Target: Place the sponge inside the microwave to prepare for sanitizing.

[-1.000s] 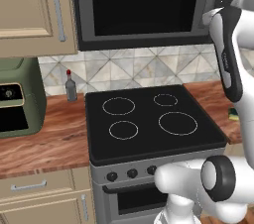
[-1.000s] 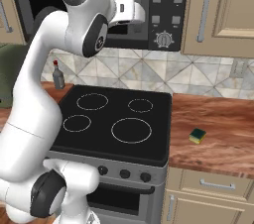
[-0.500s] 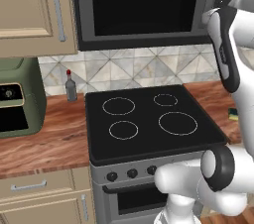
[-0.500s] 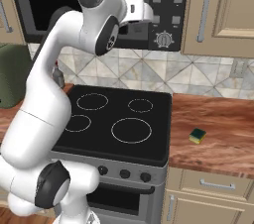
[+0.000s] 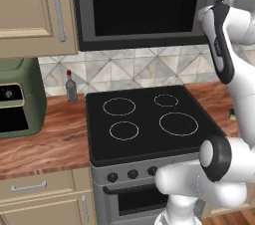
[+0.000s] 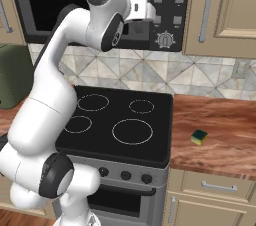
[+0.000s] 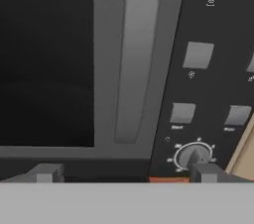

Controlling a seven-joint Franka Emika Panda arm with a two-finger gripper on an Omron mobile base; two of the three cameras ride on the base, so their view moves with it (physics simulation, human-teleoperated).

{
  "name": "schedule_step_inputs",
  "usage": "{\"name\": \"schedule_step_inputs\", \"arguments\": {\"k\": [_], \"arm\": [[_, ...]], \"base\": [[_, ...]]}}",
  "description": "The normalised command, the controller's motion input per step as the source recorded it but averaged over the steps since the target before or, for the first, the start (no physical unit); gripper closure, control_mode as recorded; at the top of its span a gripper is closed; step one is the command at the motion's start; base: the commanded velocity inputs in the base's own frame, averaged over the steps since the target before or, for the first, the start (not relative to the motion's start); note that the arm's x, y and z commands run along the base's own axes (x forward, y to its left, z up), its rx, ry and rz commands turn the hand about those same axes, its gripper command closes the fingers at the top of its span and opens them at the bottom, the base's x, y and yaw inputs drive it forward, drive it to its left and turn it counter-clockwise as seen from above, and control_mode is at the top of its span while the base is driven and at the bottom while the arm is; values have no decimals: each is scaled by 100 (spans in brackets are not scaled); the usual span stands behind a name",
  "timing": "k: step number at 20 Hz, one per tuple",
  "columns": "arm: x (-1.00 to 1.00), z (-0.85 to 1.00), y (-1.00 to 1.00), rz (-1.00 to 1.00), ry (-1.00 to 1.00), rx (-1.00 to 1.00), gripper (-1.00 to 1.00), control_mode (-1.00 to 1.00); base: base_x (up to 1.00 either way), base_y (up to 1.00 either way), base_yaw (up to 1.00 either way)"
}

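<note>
So the microwave (image 6: 100,5) is the big thing here, a dark grey-black box mounted up above the stove (image 6: 120,125), with flat dark glass in the door that looks shut. In the hand view you get a close look at it: a long, smooth grey handle (image 7: 136,54) runs down the door's right side, then the black control panel with square grey buttons and a round dial (image 7: 192,154) near the bottom.

The stove below is a flat black glass top with four thin white burner rings and a row of knobs along its grey front. Wood-grain tabletop (image 6: 215,130) on both sides of it, beige cabinets above and below, diamond-pattern tile on the back wall.

On the left of the stove there's a squat olive-green appliance (image 5: 17,104) and a small bottle (image 5: 71,87) with a red cap standing by the wall.

The tool (image 7: 124,173) is up at the microwave's lower edge, fingers spread wide with nothing between them, one tip under the glass and the other just below the dial.

The sponge (image 6: 199,137) is tiny, yellow block with a dark green top, lying flat on the tabletop right of the stove, near the stove's edge, with bare wood all around it, well below and apart from the tool.
</note>
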Motion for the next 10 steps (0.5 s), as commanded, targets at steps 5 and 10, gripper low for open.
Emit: {"name": "schedule_step_inputs", "arguments": {"k": [5, 10], "arm": [[37, 0, 0, 0, 5, 10, -100, -100], [42, 0, 0, 0, 1, 2, -100, -100]], "base": [[0, 0, 0], [0, 0, 0]]}}
